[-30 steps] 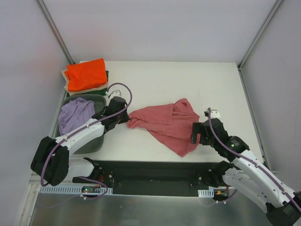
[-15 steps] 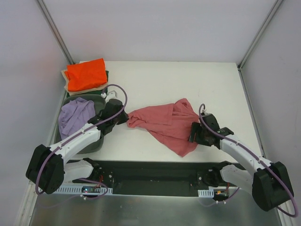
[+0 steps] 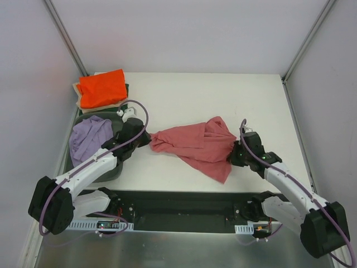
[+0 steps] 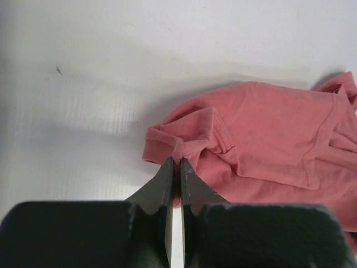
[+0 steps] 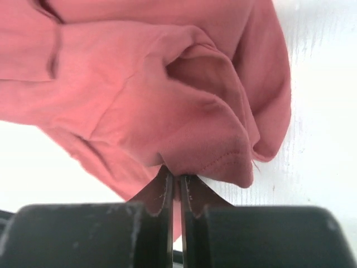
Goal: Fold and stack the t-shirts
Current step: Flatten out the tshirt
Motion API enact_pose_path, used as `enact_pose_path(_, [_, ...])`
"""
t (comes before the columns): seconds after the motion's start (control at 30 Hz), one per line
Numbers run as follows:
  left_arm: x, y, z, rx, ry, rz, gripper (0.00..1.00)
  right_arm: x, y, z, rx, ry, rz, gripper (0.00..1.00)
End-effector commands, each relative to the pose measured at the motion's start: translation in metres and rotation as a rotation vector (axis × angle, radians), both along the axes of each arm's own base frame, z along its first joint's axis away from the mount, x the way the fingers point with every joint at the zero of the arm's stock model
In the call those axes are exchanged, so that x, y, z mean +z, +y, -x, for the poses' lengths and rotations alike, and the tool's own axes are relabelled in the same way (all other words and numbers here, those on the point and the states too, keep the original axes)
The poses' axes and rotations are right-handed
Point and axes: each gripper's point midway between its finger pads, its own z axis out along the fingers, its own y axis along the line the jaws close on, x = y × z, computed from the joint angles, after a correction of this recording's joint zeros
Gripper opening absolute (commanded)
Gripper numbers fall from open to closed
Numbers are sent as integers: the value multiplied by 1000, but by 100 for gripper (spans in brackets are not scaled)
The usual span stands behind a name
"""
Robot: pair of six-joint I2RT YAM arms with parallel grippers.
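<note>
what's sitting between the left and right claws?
Only the rose-red t-shirt, bunched up, running from the left claw to the right claw. Each is shut on an edge of it. The top external view shows this.

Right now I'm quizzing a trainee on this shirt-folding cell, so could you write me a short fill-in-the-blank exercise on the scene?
1. The rose-red t-shirt is pinched at opposite ends by the left gripper and the right gripper, both of them ____.
2. The lavender t-shirt lies ____ the grey bin.
3. The orange t-shirt lies on ____ of the beige t-shirt.

Missing words: shut; in; top.
</note>
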Motion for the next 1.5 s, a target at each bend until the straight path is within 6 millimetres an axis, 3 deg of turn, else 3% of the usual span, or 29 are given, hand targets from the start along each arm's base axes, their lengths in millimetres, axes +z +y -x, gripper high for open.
enact_pose_path(0.0, [52,4,-14,43,-126,38,0,80,-1,-11,23,-173,-32,1])
enact_pose_path(0.13, [116,10,-13,54,-269,89,0,142,-9,-5,17,-279,-42,1])
enact_pose_path(0.27, [198,14,-1,27,-453,171,0,221,-2,1,63,-433,-129,1])
enact_pose_path(0.37, [257,21,16,8,-586,234,0,281,-1,9,86,-552,-182,1])
enact_pose_path(0.53, [334,37,48,-22,-767,275,0,369,4,36,146,-726,-312,1])
enact_pose_path(0.67, [377,45,75,-64,-871,316,0,409,9,55,213,-780,-370,1])
enact_pose_path(0.8, [405,53,86,-63,-939,302,0,430,5,53,203,-825,-353,1])
enact_pose_path(0.87, [411,58,78,-23,-946,269,0,437,1,44,171,-841,-323,1])
enact_pose_path(0.97, [407,59,49,37,-913,186,0,438,-2,16,128,-832,-251,1])
enact_pose_path(1.07, [399,54,4,112,-858,73,0,429,-1,-31,86,-796,-136,1])
enact_pose_path(1.13, [393,49,-32,152,-813,-11,0,431,-11,-68,16,-790,-55,1])
enact_pose_path(1.23, [392,32,-86,98,-758,-26,0,434,-10,-125,8,-768,-40,1])
enact_pose_path(1.27, [385,24,-111,63,-733,-30,0,443,-12,-141,1,-781,-45,1])
enact_pose_path(1.33, [399,22,-133,47,-740,-25,0,468,-15,-161,8,-831,-72,1])
enact_pose_path(1.47, [458,9,-128,-41,-865,2,0,532,-27,-163,-3,-1006,-113,0])
